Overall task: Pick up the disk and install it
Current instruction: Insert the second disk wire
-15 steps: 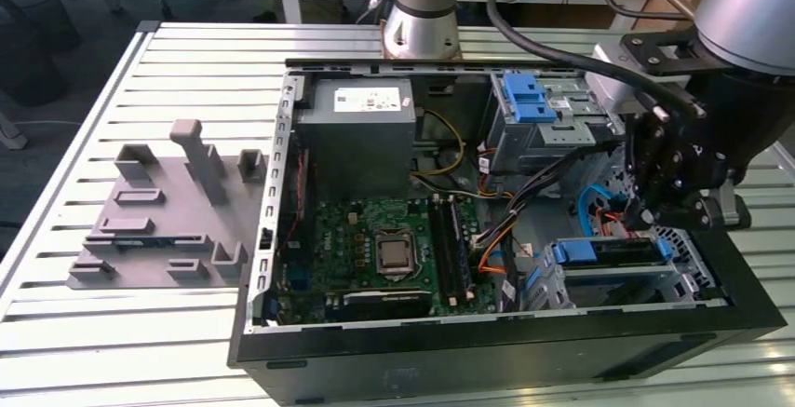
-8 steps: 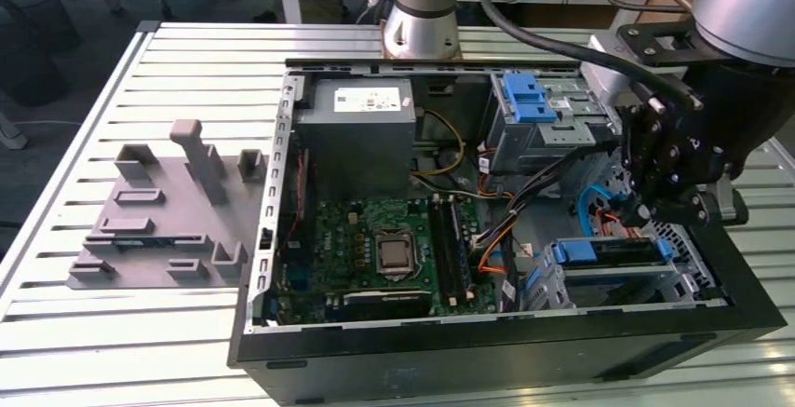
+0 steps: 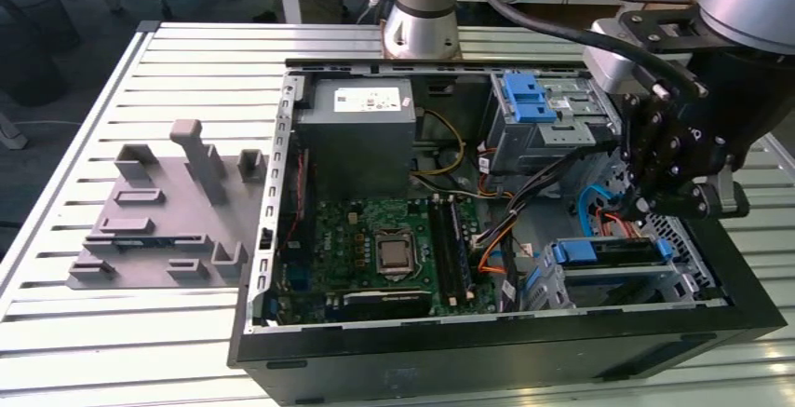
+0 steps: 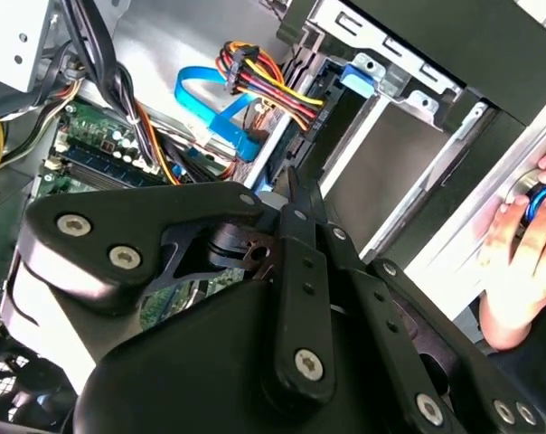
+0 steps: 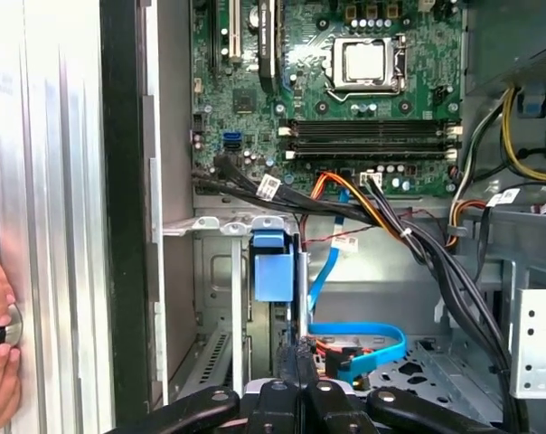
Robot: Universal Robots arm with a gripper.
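The disk (image 3: 609,253) stands on edge in the drive bay at the front corner of the open computer case, on the exterior view's right, with blue rails at both ends. In the first wrist view its blue rail end (image 5: 273,267) points toward the motherboard. My gripper (image 3: 646,210) hangs just above the disk, fingers pressed together with nothing between them. The closed fingertips (image 5: 296,357) lie over the disk's thin upper edge; I cannot tell whether they touch it. In the second wrist view the gripper (image 4: 296,185) tapers to a shut point above the bay.
A silver cage with a blue latch (image 3: 537,100) sits at the back of the case beside the grey power supply (image 3: 360,118). Loose cables (image 5: 363,203) and a blue ribbon (image 5: 359,339) cross near the bay. A person's hand (image 4: 526,244) rests outside the case wall. A grey fixture (image 3: 168,211) lies on the table.
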